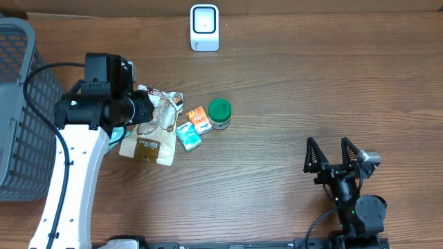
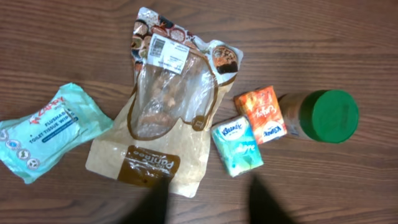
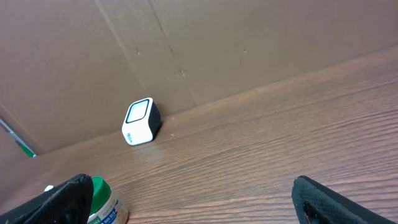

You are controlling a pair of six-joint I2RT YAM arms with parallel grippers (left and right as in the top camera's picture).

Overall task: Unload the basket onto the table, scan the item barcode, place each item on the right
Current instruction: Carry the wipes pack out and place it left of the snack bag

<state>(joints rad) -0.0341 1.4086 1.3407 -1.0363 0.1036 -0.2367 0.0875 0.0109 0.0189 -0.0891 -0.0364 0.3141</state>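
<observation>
A tan snack pouch (image 2: 161,118) with a clear window lies flat on the table, its white barcode label (image 2: 166,53) facing up at the far end. My left gripper (image 2: 208,202) hovers over the pouch's near edge, open, with nothing between the blurred dark fingers. In the overhead view that gripper (image 1: 149,109) is above the pouch (image 1: 149,145). The white scanner (image 1: 204,28) stands at the back of the table and also shows in the right wrist view as the scanner (image 3: 140,121). My right gripper (image 1: 332,155) rests open near the front right, empty.
Beside the pouch lie a teal wipes pack (image 2: 46,130), a teal tissue pack (image 2: 236,146), an orange tissue pack (image 2: 264,114) and a green-lidded jar (image 2: 323,116). A grey mesh basket (image 1: 14,104) stands at the left edge. A cardboard wall (image 3: 249,43) backs the table.
</observation>
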